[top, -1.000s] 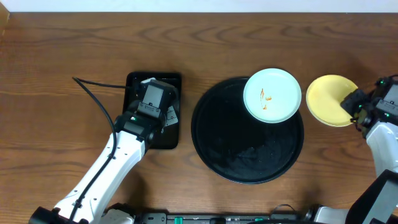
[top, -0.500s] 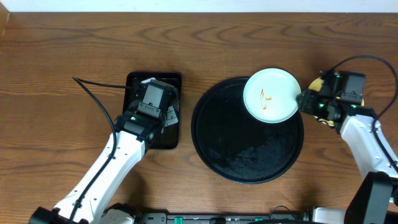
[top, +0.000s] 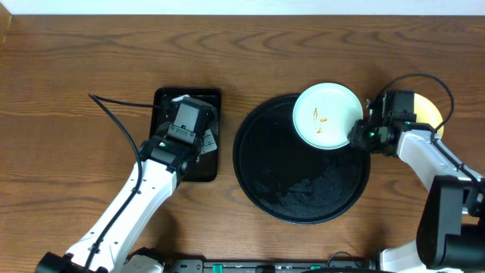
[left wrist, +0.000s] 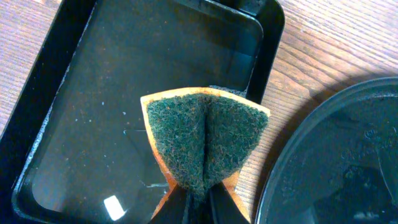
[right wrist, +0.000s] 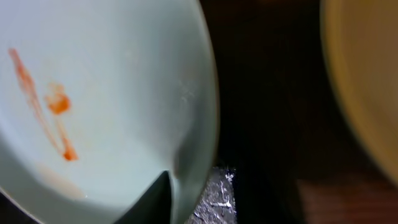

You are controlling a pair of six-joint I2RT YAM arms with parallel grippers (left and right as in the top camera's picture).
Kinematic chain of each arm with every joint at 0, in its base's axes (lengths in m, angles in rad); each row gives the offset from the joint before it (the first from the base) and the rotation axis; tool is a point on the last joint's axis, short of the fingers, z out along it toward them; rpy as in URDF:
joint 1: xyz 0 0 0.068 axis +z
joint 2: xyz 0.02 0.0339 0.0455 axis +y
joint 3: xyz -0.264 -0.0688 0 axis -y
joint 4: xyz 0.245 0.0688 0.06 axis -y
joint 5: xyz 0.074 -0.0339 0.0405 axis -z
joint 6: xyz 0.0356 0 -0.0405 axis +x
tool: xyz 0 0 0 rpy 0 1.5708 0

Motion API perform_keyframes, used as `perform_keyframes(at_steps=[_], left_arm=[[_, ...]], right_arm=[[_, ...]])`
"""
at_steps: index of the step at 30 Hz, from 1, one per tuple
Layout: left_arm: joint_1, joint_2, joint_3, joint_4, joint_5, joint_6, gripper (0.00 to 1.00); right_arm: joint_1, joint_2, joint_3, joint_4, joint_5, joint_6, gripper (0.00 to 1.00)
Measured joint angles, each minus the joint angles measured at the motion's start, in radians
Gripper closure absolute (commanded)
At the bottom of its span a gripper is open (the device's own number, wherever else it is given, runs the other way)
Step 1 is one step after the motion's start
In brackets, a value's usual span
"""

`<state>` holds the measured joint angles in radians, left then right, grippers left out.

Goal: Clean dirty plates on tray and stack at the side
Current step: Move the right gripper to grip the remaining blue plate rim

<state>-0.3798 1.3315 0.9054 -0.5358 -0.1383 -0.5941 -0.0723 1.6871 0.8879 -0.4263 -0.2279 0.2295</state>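
A pale mint-blue plate point(top: 326, 114) with orange sauce marks sits at the upper right of the large round black tray point(top: 303, 189), overlapping its rim. My right gripper point(top: 356, 135) is closing on the plate's right rim. The right wrist view shows the plate point(right wrist: 93, 93), with one finger of the gripper point(right wrist: 177, 199) on its inner edge. A pale yellow plate point(top: 429, 108) lies on the table to the right, partly hidden by the right arm. A second mint plate is out of view. My left gripper point(top: 193, 130) holds a green-and-orange sponge point(left wrist: 205, 140).
The small rectangular black tray point(top: 163, 98) lies left of the round tray, under the left gripper point(left wrist: 198, 202). Its wet floor point(left wrist: 93, 93) shows in the left wrist view, with the round tray's rim point(left wrist: 336, 162) to the right. A black cable point(top: 114, 114) crosses the table.
My right gripper moved left from the yellow plate to the mint plate's right rim and is about to take hold of it. The plate shifted slightly left. The left arm has not moved.
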Motion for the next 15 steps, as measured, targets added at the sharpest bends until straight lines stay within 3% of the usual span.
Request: perform_keyframes(at_steps=[5, 15], left_arm=[[0.000, 0.000, 0.000, 0.000, 0.000, 0.000, 0.93], [0.000, 0.000, 0.000, 0.004, 0.023, 0.000, 0.93]], right_arm=[[0.000, 0.004, -0.001, -0.016, 0.004, 0.021, 0.99], [0.008, 0.004, -0.001, -0.077, -0.082, 0.026, 0.99]])
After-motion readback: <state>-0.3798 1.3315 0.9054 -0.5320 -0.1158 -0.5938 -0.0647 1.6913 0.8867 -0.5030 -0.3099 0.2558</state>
